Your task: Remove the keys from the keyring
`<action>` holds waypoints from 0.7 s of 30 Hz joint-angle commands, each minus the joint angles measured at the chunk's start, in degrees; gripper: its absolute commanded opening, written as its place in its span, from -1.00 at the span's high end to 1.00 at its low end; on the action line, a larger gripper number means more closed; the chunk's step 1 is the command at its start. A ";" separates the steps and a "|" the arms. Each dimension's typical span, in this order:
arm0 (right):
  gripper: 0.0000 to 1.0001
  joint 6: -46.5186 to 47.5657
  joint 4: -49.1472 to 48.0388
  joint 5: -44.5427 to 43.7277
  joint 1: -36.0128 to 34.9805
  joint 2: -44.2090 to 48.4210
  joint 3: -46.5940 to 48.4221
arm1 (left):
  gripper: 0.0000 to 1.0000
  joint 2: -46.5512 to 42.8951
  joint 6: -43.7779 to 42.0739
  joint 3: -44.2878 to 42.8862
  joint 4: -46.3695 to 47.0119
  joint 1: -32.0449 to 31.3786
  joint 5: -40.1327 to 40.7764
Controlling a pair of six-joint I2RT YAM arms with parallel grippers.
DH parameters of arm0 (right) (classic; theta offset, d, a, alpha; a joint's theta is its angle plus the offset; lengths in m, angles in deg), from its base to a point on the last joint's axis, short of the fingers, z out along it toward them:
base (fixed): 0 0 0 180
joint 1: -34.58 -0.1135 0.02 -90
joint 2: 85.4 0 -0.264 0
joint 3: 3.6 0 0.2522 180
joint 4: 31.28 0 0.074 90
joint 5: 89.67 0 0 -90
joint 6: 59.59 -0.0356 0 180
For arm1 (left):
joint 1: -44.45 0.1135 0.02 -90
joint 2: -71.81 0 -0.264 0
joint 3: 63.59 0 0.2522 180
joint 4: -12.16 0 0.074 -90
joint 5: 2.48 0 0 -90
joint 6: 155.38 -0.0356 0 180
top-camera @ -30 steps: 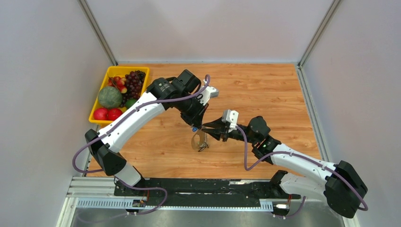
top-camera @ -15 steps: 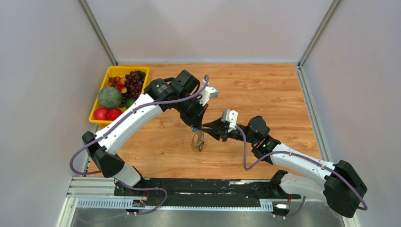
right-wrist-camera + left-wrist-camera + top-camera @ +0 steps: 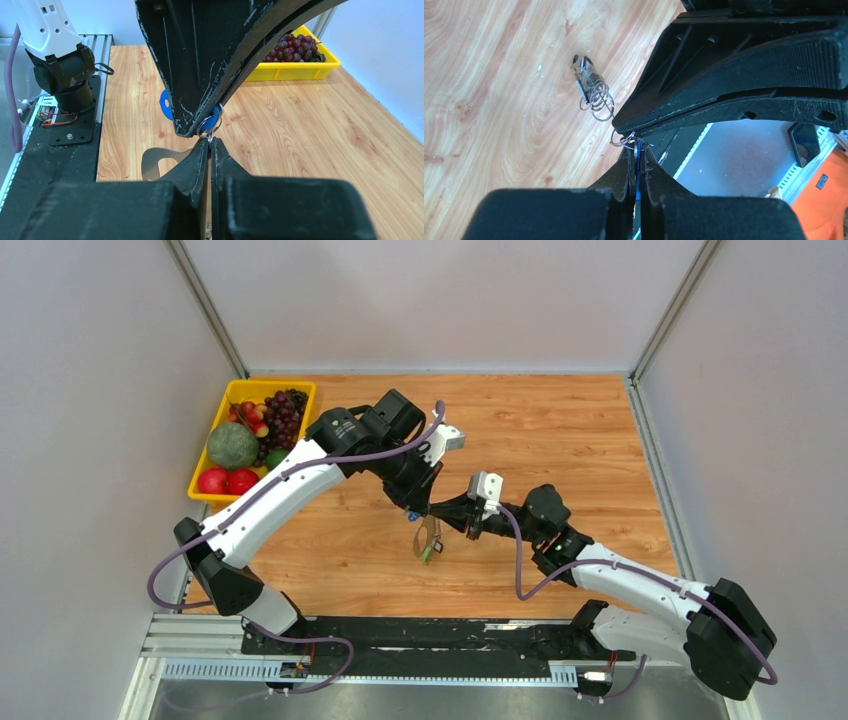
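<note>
My left gripper (image 3: 418, 508) (image 3: 637, 149) is shut on a blue key (image 3: 638, 165), gripped edge-on between its pads. The key's round blue head (image 3: 215, 119) shows behind the left fingers (image 3: 200, 60). A small silver ring (image 3: 205, 127) sits at the key's end. My right gripper (image 3: 438, 512) (image 3: 210, 141) is shut on that ring, tip to tip with the left one. The keyring (image 3: 428, 538), a thin tan-grey loop (image 3: 150, 162), hangs below both grippers above the table. A cluster of small rings and a coil (image 3: 592, 96) shows below against the wood.
A yellow bin (image 3: 245, 387) (image 3: 300, 72) of fruit stands at the back left of the wooden table. Grey walls close the left, right and back sides. The arms' black base rail (image 3: 420, 635) runs along the near edge.
The right gripper's jaws have closed on the small ring. The hanging keyring has swung slightly right. The left gripper stays shut on the blue key, hardly moved.
</note>
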 commanded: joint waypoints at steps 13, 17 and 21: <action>1.00 0.42 1.94 -1.98 0.17 11.22 -3.02 | 1.00 -4.52 2.55 0.25 4.72 -0.37 3.58; 1.00 -0.17 0.90 -2.34 0.17 13.17 -3.88 | 1.00 -4.67 3.51 3.07 7.58 -0.39 0.39; 1.00 -0.72 -0.15 -2.98 0.21 14.43 -4.61 | 1.00 -5.03 4.68 5.88 11.00 -0.38 -2.53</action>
